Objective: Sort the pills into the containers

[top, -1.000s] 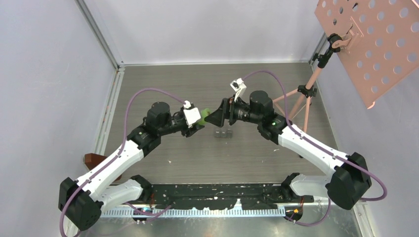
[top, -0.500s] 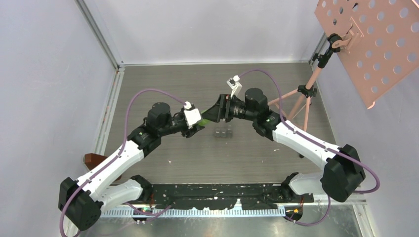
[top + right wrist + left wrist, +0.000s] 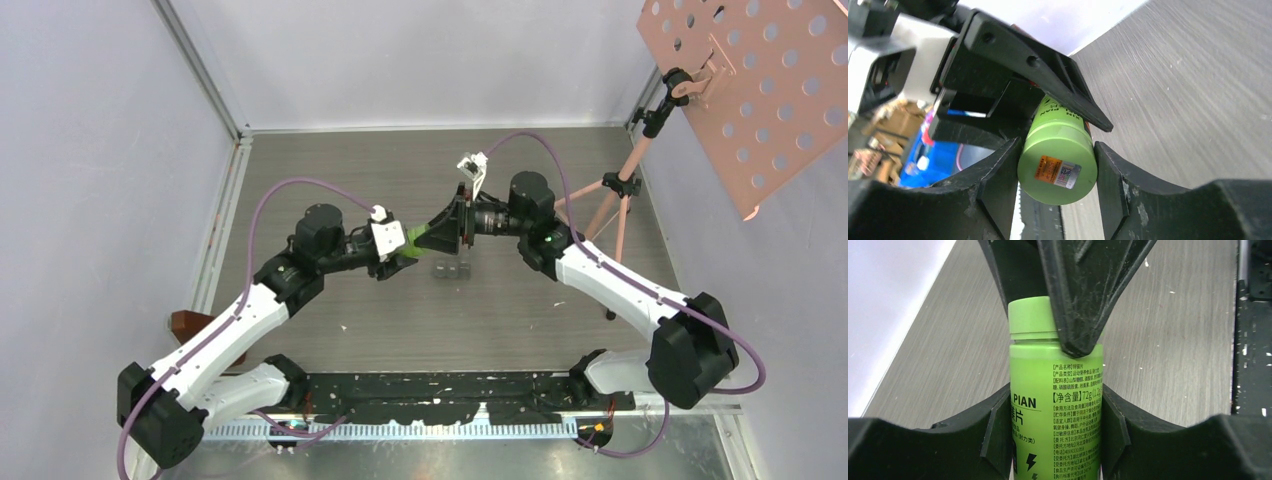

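Green bottle [image 3: 1055, 405] held in air, body clamped between left gripper [image 3: 1053, 432] pads; right gripper [image 3: 1058, 165] brackets its cap [image 3: 1030, 317], contact there unclear. Risk: uneven bite twists bottle askew, or cap slips. Grey case [image 3: 452, 268] lies just below.

A pink perforated board [image 3: 752, 85] is hanging at two o'clock on a pink tripod stand [image 3: 618, 205], which is standing on the grey wood-grain bench [image 3: 400, 320].
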You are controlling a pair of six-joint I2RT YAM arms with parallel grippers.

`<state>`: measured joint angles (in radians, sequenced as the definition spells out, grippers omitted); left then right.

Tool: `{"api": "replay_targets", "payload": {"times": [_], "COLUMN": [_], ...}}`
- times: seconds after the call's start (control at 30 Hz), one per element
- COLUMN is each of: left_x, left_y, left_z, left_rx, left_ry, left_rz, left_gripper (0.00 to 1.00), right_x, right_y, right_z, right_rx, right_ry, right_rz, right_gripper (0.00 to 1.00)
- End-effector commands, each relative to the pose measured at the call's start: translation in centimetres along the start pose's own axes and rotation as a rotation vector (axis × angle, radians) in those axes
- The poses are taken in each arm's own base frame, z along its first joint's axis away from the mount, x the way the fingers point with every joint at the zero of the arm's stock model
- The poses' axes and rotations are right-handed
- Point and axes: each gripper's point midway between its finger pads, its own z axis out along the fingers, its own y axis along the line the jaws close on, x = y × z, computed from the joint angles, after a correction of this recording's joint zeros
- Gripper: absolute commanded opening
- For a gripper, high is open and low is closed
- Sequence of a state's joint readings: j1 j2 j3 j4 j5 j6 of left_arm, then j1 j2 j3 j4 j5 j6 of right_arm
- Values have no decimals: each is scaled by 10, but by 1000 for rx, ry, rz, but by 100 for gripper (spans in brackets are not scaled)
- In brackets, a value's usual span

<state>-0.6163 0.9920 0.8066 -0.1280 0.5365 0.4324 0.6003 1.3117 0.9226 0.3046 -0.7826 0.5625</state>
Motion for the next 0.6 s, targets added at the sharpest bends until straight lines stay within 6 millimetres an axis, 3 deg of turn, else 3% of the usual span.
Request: {"api": "replay_targets", "payload": {"times": [0.0,0.3,0.5,0.57], "left_x": [-9,-7,-21,-19], "left_y": [-24,-58,-79,-76], "left_z": [-5,-9,-19,-18], "left_rx": [136,373,538,537], "left_ry": [-1,31,-5,26], "left_rz": [-29,-99,-107,-128], "left_gripper": [0,0,0,0], "right_x": [-20,-29,-34,-36], "right_y": [56,74,79,80], "right_z": [-13,-31,-42,-44], "right_rx": [-309,-367,-354,-341], "right_ry": [-22,-45,6,8], "right_rz": [-486,-1048,-1234,-1249], "right_gripper": [6,6,6,7]}}
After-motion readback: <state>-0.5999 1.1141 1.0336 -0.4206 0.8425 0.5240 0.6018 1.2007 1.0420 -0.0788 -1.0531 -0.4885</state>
